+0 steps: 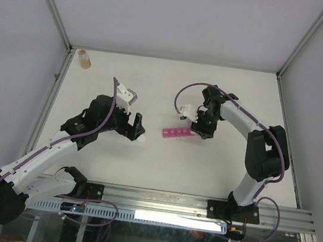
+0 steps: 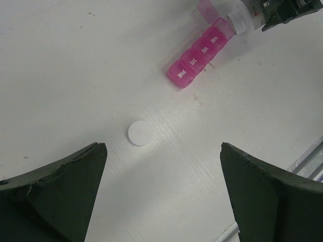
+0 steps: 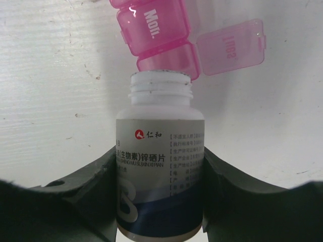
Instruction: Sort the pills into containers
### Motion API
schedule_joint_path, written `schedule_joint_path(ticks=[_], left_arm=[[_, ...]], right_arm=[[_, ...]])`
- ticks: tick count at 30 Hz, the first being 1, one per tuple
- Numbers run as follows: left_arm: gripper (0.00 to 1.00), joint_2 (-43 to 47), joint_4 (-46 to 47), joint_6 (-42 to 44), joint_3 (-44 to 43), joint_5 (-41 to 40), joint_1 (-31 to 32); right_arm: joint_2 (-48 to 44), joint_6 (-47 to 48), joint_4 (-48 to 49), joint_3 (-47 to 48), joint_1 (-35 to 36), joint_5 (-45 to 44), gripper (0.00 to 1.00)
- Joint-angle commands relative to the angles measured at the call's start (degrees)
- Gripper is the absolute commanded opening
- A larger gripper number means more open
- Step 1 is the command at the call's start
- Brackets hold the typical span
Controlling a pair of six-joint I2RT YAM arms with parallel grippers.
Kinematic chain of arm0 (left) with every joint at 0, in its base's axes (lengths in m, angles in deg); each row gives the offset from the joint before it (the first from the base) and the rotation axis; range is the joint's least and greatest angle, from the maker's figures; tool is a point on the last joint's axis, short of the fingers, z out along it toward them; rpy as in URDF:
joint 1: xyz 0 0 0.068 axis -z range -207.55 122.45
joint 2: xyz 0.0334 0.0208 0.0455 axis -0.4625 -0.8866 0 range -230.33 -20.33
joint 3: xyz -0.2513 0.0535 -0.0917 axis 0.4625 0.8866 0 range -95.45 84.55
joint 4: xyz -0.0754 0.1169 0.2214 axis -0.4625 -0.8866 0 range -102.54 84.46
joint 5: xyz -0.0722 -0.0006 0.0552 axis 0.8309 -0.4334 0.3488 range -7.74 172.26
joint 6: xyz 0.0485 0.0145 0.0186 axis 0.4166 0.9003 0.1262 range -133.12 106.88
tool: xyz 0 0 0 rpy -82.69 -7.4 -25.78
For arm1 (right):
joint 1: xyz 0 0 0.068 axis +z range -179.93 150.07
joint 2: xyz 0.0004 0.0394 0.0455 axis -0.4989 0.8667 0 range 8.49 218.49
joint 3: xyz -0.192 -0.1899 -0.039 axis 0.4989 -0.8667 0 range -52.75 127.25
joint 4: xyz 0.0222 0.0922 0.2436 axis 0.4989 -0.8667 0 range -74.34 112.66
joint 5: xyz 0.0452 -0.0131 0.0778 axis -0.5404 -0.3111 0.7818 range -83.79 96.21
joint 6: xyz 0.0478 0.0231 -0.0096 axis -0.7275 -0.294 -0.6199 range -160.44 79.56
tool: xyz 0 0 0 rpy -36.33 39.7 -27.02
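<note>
The pink pill organiser [image 1: 176, 134] lies mid-table. In the right wrist view its end compartment [image 3: 169, 61] is open with the lid [image 3: 231, 44] flipped back, and the "Mon." compartment [image 3: 151, 27] beside it is closed. My right gripper [image 3: 160, 176] is shut on an uncapped white bottle [image 3: 160, 151], whose mouth is just at the open compartment. No pills are visible. My left gripper [image 2: 164, 201] is open and empty, above the table just left of the organiser [image 2: 197, 58].
The bottle's round white cap [image 2: 140, 133] lies on the table in front of my left gripper [image 1: 138, 131]. A small amber bottle [image 1: 84, 58] stands at the far left corner. A metal rail runs along the near edge.
</note>
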Motion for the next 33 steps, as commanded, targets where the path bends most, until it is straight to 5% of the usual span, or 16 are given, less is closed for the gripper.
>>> schedule_joint_path(ticks=[1, 3, 6, 8, 10, 12, 15, 22, 25, 27, 29, 31, 33], left_arm=[[0.99, 0.9, 2.6, 1.8, 0.1, 0.9, -0.4], [0.99, 0.8, 2.4, 1.8, -0.1, 1.0, -0.5], [0.99, 0.9, 2.6, 1.8, 0.1, 1.1, -0.5], [0.99, 0.7, 2.6, 1.9, -0.1, 1.2, -0.6], [0.99, 0.9, 2.7, 1.8, 0.2, 1.4, -0.6], [0.99, 0.7, 2.6, 1.9, 0.1, 1.4, -0.6], [0.99, 0.9, 2.8, 1.8, 0.3, 1.7, -0.7], [0.99, 0.9, 2.7, 1.9, 0.1, 1.9, -0.8], [0.99, 0.9, 2.7, 1.9, 0.2, 1.9, -0.7], [0.99, 0.8, 2.7, 1.9, 0.1, 2.0, -0.8], [0.99, 1.0, 2.8, 1.9, 0.3, 2.2, -0.8], [0.99, 0.8, 2.8, 2.0, 0.1, 2.2, -0.8], [0.99, 0.9, 2.8, 1.9, 0.2, 2.4, -0.9]], right_arm=[[-2.0, -0.5, -3.1, 2.9, 0.6, 2.8, 0.0], [-3.3, -0.7, 2.6, -0.4, 0.8, -1.0, 0.0], [-2.4, -0.7, -3.7, 3.4, 1.0, 3.8, 0.0], [-3.6, -0.3, 3.8, -1.3, 1.0, -2.3, 0.0], [-0.9, -1.0, -4.7, 4.2, 0.7, 2.8, 0.0], [-3.6, -0.8, 3.3, 0.0, 1.2, 0.0, 0.0], [-1.2, -0.9, -2.8, 3.4, 0.7, 2.4, 0.0], [-2.5, -1.0, 3.0, 0.7, 0.6, -1.2, 0.0], [-1.2, -1.6, -2.9, 4.0, 1.0, 2.2, 0.0], [-3.0, -1.4, 4.0, -0.2, 1.0, -2.1, 0.0], [-0.3, -1.8, -3.7, 4.7, 0.8, 1.0, 0.0], [-2.6, -1.3, 3.0, 0.6, 1.0, -1.8, 0.0], [-0.8, -1.0, -1.0, 3.1, 0.9, -1.2, 0.0]])
